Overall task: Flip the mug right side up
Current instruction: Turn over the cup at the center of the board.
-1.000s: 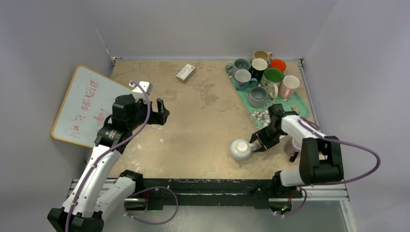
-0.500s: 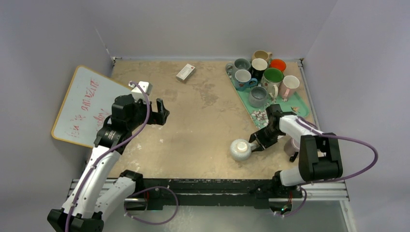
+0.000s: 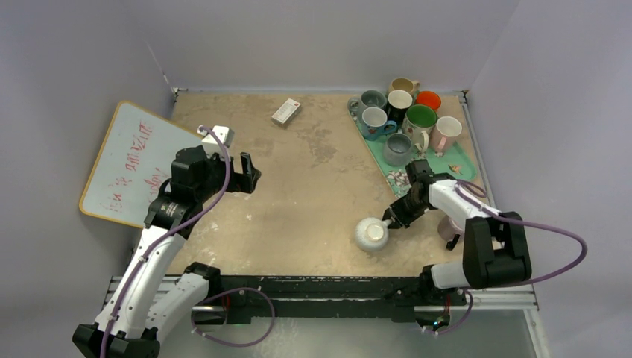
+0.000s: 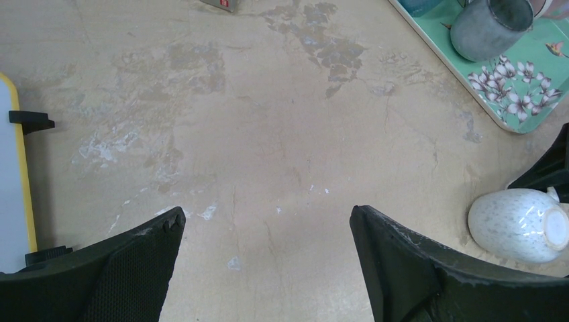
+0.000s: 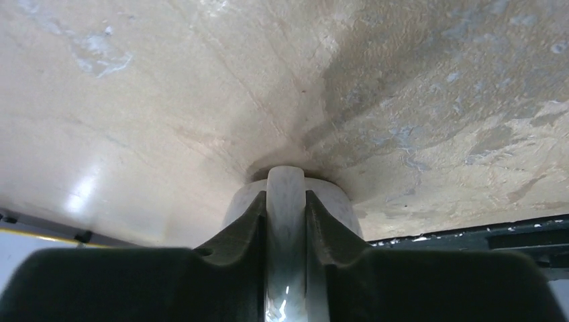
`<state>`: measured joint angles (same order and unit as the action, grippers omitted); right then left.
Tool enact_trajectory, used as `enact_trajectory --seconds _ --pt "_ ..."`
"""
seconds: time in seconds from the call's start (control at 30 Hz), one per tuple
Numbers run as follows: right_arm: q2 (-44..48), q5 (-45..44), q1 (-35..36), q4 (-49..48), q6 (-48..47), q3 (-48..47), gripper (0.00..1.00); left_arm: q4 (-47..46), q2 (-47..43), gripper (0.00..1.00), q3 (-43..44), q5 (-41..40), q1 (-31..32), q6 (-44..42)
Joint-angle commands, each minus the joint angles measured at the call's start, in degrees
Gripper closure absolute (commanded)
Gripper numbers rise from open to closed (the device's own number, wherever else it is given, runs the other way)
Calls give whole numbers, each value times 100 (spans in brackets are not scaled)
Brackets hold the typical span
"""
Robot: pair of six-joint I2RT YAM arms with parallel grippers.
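I'm seeing the mug showing pale grey-white with fine speckles, the tray showing mint green with white flowers, the table looking mottled tan, and the whiteboard carrying red writing inside a yellow edge.

Top view: even, diffuse overhead light, moderately bright; walls flat lilac-grey, shadows on table soft and faint. Slight bend at frame edges.

Left wrist view: sharp across table; left gripper fingers near-black, little detail. Small highlight on mug glaze.

Right wrist view: strong wide-angle stretch. Pale glare patch on table at left, dark shadow band fanning up-right beyond mug handle. Handle and right gripper fingers soft, out of focus.
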<state>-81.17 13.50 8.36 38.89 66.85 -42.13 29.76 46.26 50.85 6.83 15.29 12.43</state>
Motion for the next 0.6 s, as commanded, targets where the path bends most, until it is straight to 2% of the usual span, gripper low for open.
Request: enact_trajectory --seconds 0.0,0.17,0.43,0.57 --pt "388 86 37 -110 53 -107 82 -56 -64 8 107 29 -17 -21" --pt "517 344 41 -539 13 -4 100 -52 -70 8 104 29 -17 -21" --pt "1010 656 69 -2383 -266 344 100 -63 -56 8 95 29 -17 -21" --pt "1123 637 154 -3466 -976 332 100 -67 -31 8 101 29 -17 -21"
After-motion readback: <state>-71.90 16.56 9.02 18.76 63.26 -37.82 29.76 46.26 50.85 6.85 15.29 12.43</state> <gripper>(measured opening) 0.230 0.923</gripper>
